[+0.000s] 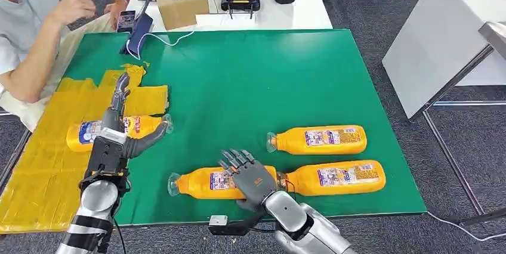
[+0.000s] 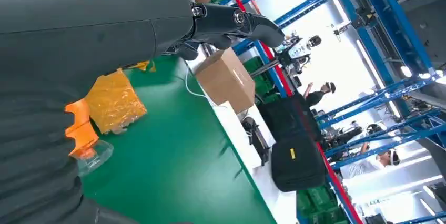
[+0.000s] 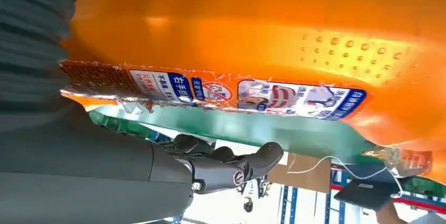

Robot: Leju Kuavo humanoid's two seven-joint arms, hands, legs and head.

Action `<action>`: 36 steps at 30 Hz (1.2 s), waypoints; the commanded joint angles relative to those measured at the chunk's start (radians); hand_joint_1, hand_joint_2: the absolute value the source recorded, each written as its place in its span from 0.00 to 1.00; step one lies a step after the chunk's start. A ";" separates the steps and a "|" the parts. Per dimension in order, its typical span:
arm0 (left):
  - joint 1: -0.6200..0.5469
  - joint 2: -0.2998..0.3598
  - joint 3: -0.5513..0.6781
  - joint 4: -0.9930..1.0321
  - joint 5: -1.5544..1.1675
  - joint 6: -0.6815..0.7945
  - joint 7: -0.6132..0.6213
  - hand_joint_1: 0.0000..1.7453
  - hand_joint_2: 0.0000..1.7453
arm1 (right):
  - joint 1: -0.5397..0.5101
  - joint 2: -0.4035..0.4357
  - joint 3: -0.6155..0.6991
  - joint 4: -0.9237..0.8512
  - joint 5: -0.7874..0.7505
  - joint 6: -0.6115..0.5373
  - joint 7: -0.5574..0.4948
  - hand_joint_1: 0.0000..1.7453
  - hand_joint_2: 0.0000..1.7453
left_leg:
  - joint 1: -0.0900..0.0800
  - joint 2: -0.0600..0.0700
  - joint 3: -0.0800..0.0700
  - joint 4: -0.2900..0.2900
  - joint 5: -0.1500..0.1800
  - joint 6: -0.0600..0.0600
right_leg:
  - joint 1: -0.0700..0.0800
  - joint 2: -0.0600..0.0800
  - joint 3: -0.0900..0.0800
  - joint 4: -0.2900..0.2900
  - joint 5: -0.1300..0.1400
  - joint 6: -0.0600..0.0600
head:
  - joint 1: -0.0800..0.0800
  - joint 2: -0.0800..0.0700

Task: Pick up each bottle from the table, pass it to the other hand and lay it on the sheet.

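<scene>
Head view: my right hand (image 1: 250,177) spread, empty, over near bottle (image 1: 222,182) lying crosswise on green mat (image 1: 250,81). My left hand (image 1: 122,124) fingers apart, over delivered bottle (image 1: 89,133) on yellow sheet (image 1: 36,170).

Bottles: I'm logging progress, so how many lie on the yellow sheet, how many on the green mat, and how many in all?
On the yellow sheet: 1 bottle, under the left hand.
On the green mat: 3 bottles, the last under the right hand.
Total: 4 bottles.
</scene>
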 commanded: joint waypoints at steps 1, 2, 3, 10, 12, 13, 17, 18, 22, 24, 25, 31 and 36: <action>0.002 -0.014 0.011 0.014 0.003 0.003 0.007 0.00 1.00 | -0.014 -0.006 -0.044 0.016 0.027 0.011 0.017 0.00 1.00 | 0.001 -0.001 0.004 0.000 -0.002 -0.001 | 0.000 0.003 0.004 -0.001 -0.001 -0.001 | 0.000 0.000; 0.002 -0.015 0.011 0.014 0.003 0.004 0.007 0.00 1.00 | -0.013 -0.004 -0.060 0.023 0.037 0.015 0.036 0.00 1.00 | 0.002 -0.002 0.007 0.000 -0.003 -0.001 | 0.001 0.004 0.008 0.000 -0.003 -0.002 | 0.000 0.000; 0.002 -0.015 0.011 0.014 0.003 0.004 0.007 0.00 1.00 | -0.013 -0.006 -0.061 0.024 0.037 0.015 0.036 0.00 1.00 | 0.001 -0.002 0.005 0.000 -0.002 -0.001 | 0.001 0.002 0.005 -0.001 -0.002 -0.001 | 0.000 0.000; 0.002 -0.018 0.017 0.019 0.005 0.004 0.009 0.00 1.00 | -0.020 0.008 -0.110 0.075 0.043 0.047 0.061 0.00 1.00 | 0.002 -0.002 0.007 0.000 -0.003 -0.001 | 0.001 0.003 0.008 -0.001 -0.003 -0.002 | 0.000 0.000; 0.001 -0.019 0.018 0.024 0.006 0.004 0.009 0.00 1.00 | -0.022 0.010 -0.114 0.084 0.042 0.057 0.064 0.00 1.00 | 0.001 -0.002 0.004 -0.001 -0.001 -0.001 | 0.000 0.002 0.004 -0.001 -0.001 -0.001 | 0.000 0.000; 0.000 -0.020 0.018 0.028 0.005 0.004 0.009 0.00 1.00 | -0.023 0.011 -0.116 0.089 0.041 0.056 0.066 0.00 1.00 | 0.000 -0.001 0.002 -0.001 0.000 -0.001 | 0.000 0.001 0.002 -0.001 0.000 -0.001 | 0.000 0.000; -0.002 -0.022 0.018 0.030 0.009 0.001 0.009 0.00 1.00 | -0.029 0.015 -0.119 0.104 0.041 0.071 0.076 0.00 1.00 | 0.001 -0.002 0.006 -0.001 -0.002 -0.001 | 0.000 0.003 0.007 -0.001 -0.002 -0.001 | 0.000 0.000; -0.003 -0.023 0.018 0.031 0.017 -0.004 0.008 0.00 1.00 | -0.031 0.017 -0.122 0.111 0.040 0.073 0.079 0.00 1.00 | 0.001 -0.002 0.005 -0.001 -0.001 -0.001 | 0.000 0.002 0.005 -0.001 -0.002 -0.001 | 0.000 0.000; -0.013 -0.027 0.010 0.040 0.020 -0.007 0.007 0.00 1.00 | -0.050 0.021 -0.133 0.162 0.024 0.092 0.080 0.00 1.00 | 0.001 -0.002 0.004 -0.001 -0.001 -0.001 | 0.000 0.002 0.004 -0.001 -0.001 -0.001 | 0.000 0.000; -0.013 -0.027 0.010 0.040 0.020 -0.007 0.007 0.00 1.00 | -0.050 0.021 -0.133 0.162 0.024 0.092 0.080 0.00 1.00 | 0.001 -0.003 0.006 -0.001 -0.001 -0.001 | 0.001 0.002 0.007 -0.002 -0.002 -0.001 | 0.000 0.000; -0.013 -0.027 0.010 0.040 0.020 -0.007 0.007 0.00 1.00 | -0.050 0.021 -0.133 0.162 0.024 0.092 0.080 0.00 1.00 | 0.001 -0.003 0.005 -0.001 -0.001 -0.001 | 0.000 0.001 0.005 -0.001 -0.001 -0.001 | 0.000 0.000; -0.021 -0.028 0.001 0.053 0.022 -0.010 0.006 0.00 1.00 | -0.062 0.025 -0.134 0.201 0.013 0.107 0.077 0.63 1.00 | 0.001 -0.003 0.006 -0.001 -0.001 -0.001 | 0.000 0.002 0.006 -0.001 -0.001 -0.001 | 0.000 0.000; -0.029 -0.031 -0.011 0.064 0.025 -0.012 0.006 0.00 1.00 | -0.071 0.028 -0.138 0.240 -0.003 0.101 0.058 0.99 1.00 | 0.001 -0.004 0.007 -0.001 -0.001 -0.001 | 0.000 0.001 0.007 -0.002 -0.002 -0.001 | 0.000 0.000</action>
